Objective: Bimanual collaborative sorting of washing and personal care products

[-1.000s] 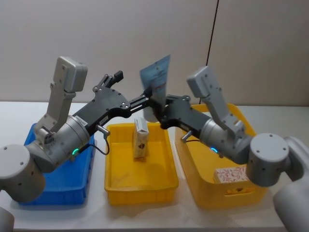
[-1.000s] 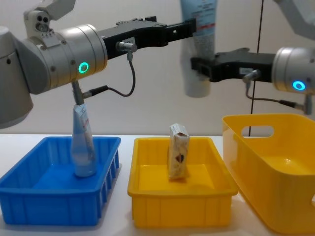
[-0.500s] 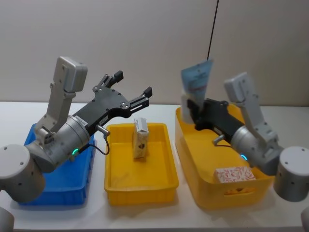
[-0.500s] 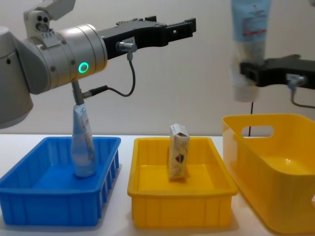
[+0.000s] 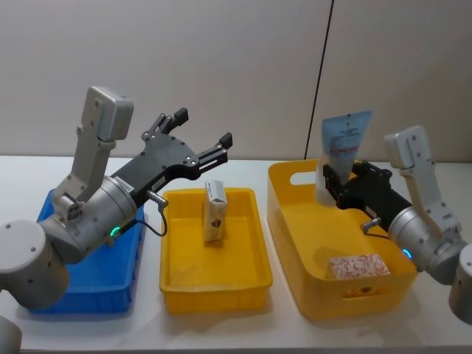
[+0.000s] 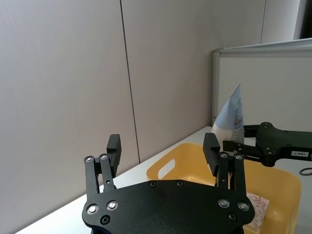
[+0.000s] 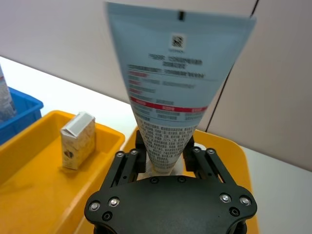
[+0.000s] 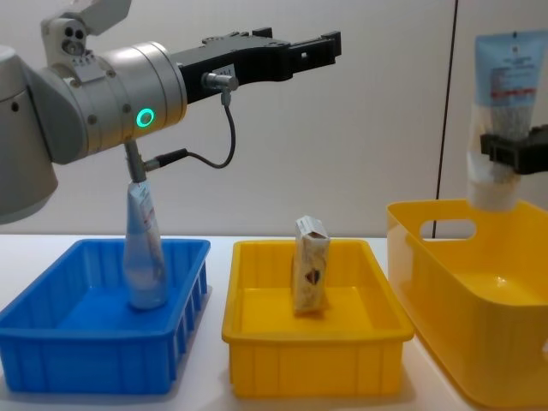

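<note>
- The head view shows a patterned carton point(image 5: 358, 266) lying in the near end of the large yellow bin point(image 5: 295, 258) on the right. In the chest view the bin's wall hides it.
- The chest view shows a second tube point(image 8: 145, 248) standing upright in the blue bin point(image 8: 94, 360) on the left. In the head view the left arm covers most of that bin.
- A small carton point(image 5: 214, 211) stands upright toward the back of the middle yellow tray point(image 5: 214, 287).
- The right arm reaches forward over the large yellow bin. The right gripper point(image 5: 333, 186) is clamped on the lower part of a pale-blue tube point(image 5: 341, 151), which is held upright above the bin with its flat crimped end on top.
- The right wrist view shows the two fingers point(image 7: 127, 165) pressed against the sides of the tube's narrow end, just above the white cap.
- The left arm stretches forward and up, raised above the gap between the blue bin and the middle tray. The left gripper point(image 5: 200, 135) has its fingers spread wide apart, with nothing between them.
</note>
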